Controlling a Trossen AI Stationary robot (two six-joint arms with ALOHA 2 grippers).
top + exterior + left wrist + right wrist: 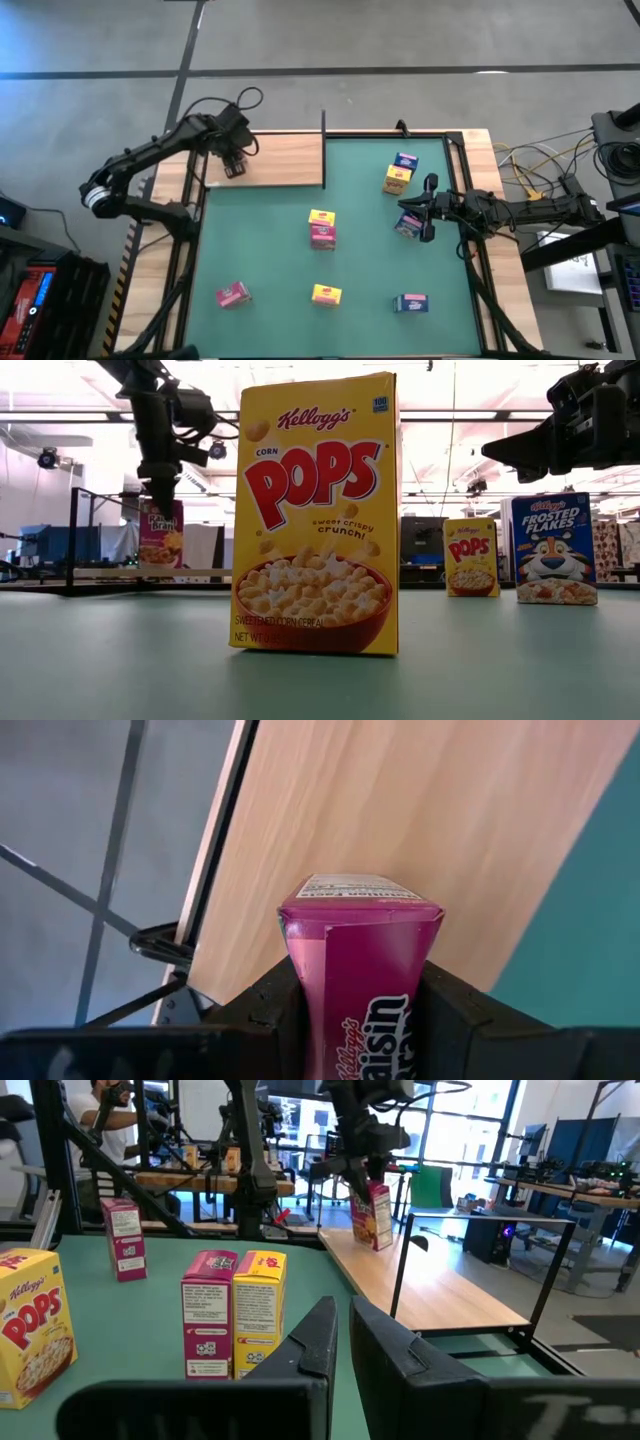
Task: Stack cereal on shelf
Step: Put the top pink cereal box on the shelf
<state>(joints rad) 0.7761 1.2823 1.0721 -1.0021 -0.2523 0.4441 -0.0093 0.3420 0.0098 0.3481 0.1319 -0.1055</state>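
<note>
Your left gripper (235,168) had jaws clamped on pink Raisin Bran box (362,985), long axis upright, hanging directly above shelf (285,160) board near its outer edge. Straight descent was what remained, I'd judge. Right gripper (428,208) sat shut, empty, over bench (365,250).

Yellow box (316,515): "Kellogg's Corn Pops"; blue box (556,549): "Frosted Flakes"

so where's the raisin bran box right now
In the high view the raisin bran box is at the table's far left, shut in the left gripper over the wooden shelf, with no other box on the shelf near it.
</note>
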